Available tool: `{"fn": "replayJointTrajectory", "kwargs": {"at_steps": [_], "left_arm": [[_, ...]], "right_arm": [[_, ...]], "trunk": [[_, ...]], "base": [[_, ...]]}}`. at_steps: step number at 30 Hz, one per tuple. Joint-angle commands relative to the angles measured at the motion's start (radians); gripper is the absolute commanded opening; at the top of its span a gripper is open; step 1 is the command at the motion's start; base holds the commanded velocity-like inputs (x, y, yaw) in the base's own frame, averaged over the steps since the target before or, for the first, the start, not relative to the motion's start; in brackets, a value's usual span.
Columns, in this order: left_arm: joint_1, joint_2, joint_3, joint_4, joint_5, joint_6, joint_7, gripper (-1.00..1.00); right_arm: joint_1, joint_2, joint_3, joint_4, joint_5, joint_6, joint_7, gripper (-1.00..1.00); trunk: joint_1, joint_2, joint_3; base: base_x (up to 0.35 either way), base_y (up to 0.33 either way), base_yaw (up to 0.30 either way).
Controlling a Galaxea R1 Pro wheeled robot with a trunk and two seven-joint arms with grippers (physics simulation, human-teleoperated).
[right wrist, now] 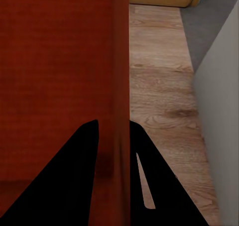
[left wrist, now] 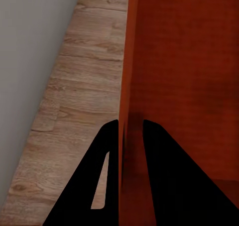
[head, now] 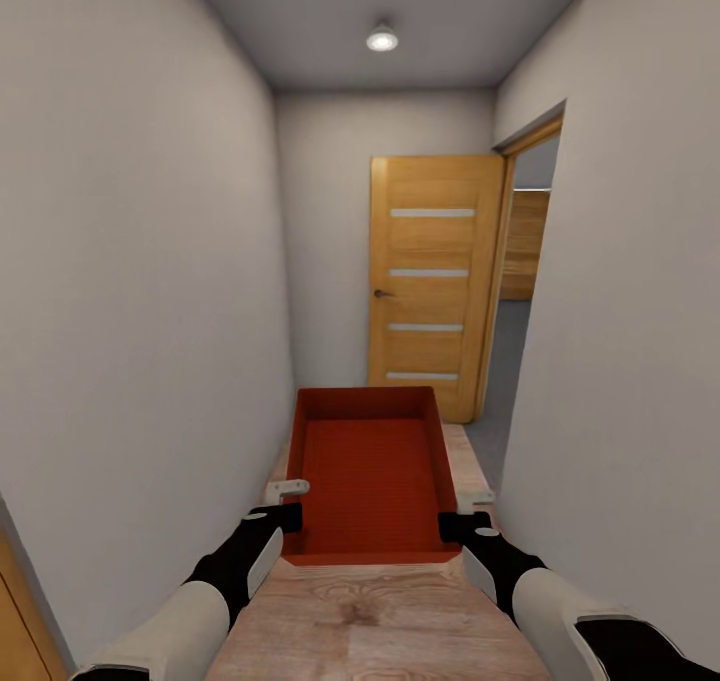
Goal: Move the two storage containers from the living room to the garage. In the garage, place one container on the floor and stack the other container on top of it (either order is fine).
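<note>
Storage container (head: 372,476) carried in a corridor, short of the far wooden door (head: 432,281). Left gripper (left wrist: 130,129) and right gripper (right wrist: 113,127) each pinch a side wall, apparently keeping it level.

The head camera sits high, looking forward and down a narrow corridor toward a wooden door (head: 436,286) at its far end, with a ceiling light (head: 381,37) above and both arms reaching in from the bottom edge. The left wrist camera rides close behind the left pincer (left wrist: 130,129), looking down along its fingers at one side wall of the orange-red storage container (left wrist: 184,71). The right wrist camera does likewise behind the right pincer (right wrist: 114,129), very near the opposite wall. All three views share that container and the wood-plank floor (head: 390,621) beside it; the two wrist views also catch the corridor's grey walls.
</note>
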Motion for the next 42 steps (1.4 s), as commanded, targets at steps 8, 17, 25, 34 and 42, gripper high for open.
{"fn": "replayJointTrajectory", "kwargs": {"at_steps": [8, 17, 25, 34, 42], "left_arm": [[0.001, 0.043, -0.001, -0.002, -0.011, 0.008, 0.020, -1.00], [0.001, 0.048, -0.001, -0.002, -0.011, 0.008, 0.020, -1.00], [0.001, 0.049, -0.001, -0.002, -0.011, 0.008, 0.020, -1.00], [0.000, 0.049, -0.001, -0.002, -0.011, 0.008, 0.020, -1.00], [0.001, 0.049, -0.001, -0.002, -0.011, 0.008, 0.020, -1.00]], "right_arm": [[-0.001, 0.000, -0.042, 0.000, 0.008, -0.003, -0.004, -1.00], [-0.001, 0.000, -0.042, 0.000, 0.008, -0.003, -0.004, -1.00], [-0.001, 0.000, -0.042, 0.000, 0.008, -0.003, -0.004, -1.00], [-0.001, 0.000, -0.042, 0.000, 0.008, -0.003, -0.004, -1.00], [-0.001, 0.000, -0.042, 0.000, 0.008, -0.003, -0.004, -1.00]], "trunk": [[0.001, -0.001, 0.000], [0.001, -0.001, 0.000], [0.001, -0.001, 0.000], [0.001, -0.001, 0.000], [0.001, -0.001, 0.000]], "base": [[0.324, 0.000, 0.000], [0.324, 0.000, 0.000], [0.324, 0.000, 0.000], [0.324, 0.000, 0.000], [0.324, 0.000, 0.000]]}}
